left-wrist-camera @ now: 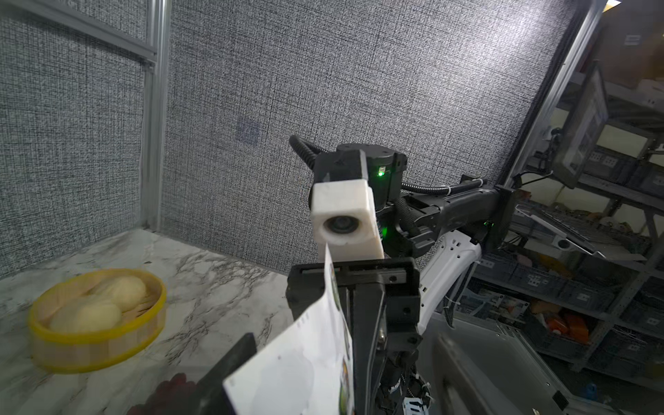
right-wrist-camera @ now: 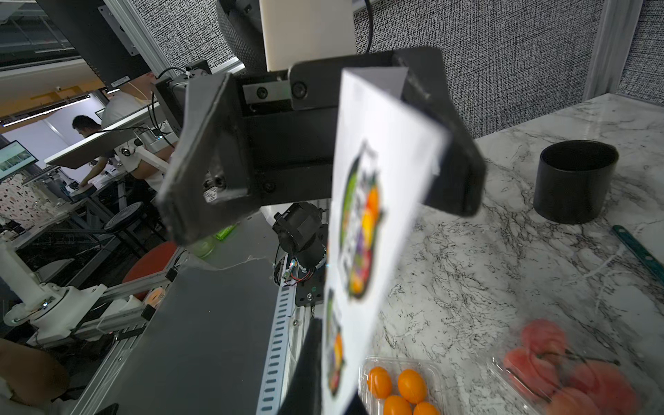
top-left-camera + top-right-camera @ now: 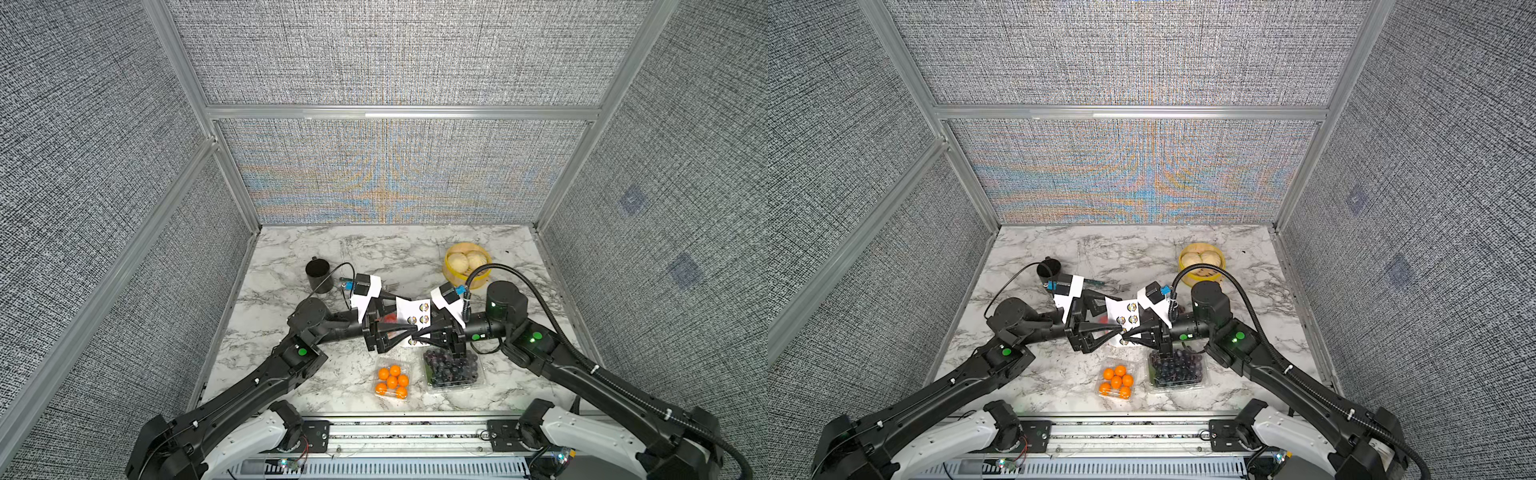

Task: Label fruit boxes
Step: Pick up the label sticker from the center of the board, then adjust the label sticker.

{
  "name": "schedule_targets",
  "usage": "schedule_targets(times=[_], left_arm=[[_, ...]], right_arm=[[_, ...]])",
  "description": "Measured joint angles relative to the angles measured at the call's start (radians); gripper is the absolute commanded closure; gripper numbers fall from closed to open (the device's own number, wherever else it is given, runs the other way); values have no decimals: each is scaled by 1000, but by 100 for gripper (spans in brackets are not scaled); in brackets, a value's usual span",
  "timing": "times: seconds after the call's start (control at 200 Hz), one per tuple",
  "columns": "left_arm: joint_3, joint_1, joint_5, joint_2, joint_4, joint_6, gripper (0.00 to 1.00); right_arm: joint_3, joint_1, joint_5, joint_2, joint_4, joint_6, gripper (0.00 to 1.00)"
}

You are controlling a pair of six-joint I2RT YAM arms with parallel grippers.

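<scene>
Right claw (image 3: 420,333) is clamping a white sticker sheet (image 3: 411,311) above the marble bench (image 3: 291,249). Left claw (image 3: 405,312) is standing apart around the sheet. The box of orange balls (image 3: 392,382) and the box of dark grapes (image 3: 453,370) are sitting just below. Peeling a label cleanly will likely need a steady sheet and a pinch at the sticker's rim.

- I am counting four kinds of fruit: orange-ball box (image 3: 392,381), dark-grape box (image 3: 453,370), box of round pink-red fruit, dark red cluster.
- I am seeing one sticker sheet (image 3: 411,309), one black cup (image 3: 319,276), one bamboo steamer (image 3: 455,277).
</scene>
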Motion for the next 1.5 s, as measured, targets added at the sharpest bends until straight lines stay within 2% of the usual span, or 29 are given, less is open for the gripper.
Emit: schedule_targets(times=[0.045, 0.115, 0.22, 0.385, 0.495, 0.6, 0.691, 0.726, 0.776, 0.846, 0.931, 1.021, 1.196, 1.306, 1.496], left_arm=[[-1, 0, 1, 3, 23, -6, 45], [5, 0, 2, 14, 48, -24, 60], [18, 0, 5, 34, 64, -34, 64], [24, 0, 9, 56, 71, -51, 90], [24, 0, 9, 55, 70, -53, 100], [21, 0, 8, 41, 56, -54, 100], [21, 0, 1, 29, 44, -53, 100], [20, 0, 0, 24, 37, -50, 100], [20, 0, -2, 14, 19, -45, 100], [20, 0, -6, 1, -7, -31, 100], [18, 0, -10, -12, -36, -16, 100], [13, 0, -9, -16, -59, -4, 100], [11, 0, -2, -27, -89, 5, 100], [2, 0, -2, -39, -96, 5, 100], [-1, 0, -2, -41, -100, 6, 100]], right_arm=[[-1, 0, -6, 0, -1, -3, 100], [-2, 0, -18, 2, -1, -6, 100], [-2, 0, -23, 10, 0, -9, 100], [-2, 0, -37, 26, 0, -8, 100], [-2, 0, -37, 27, 0, -8, 100], [-2, 0, -37, 30, 8, -8, 100], [1, 0, -36, 36, 16, -7, 67], [2, -2, -33, 37, 19, -6, 59], [2, -12, -32, 34, 22, -6, 52], [0, -38, -30, 19, 39, 3, 48], [-3, -71, -35, -2, 76, 20, 49], [8, -83, -47, 1, 105, 34, 55], [39, -87, -101, 17, 169, 64, 80], [37, -89, -124, 7, 193, 82, 93], [28, -90, -127, 0, 215, 93, 97]])
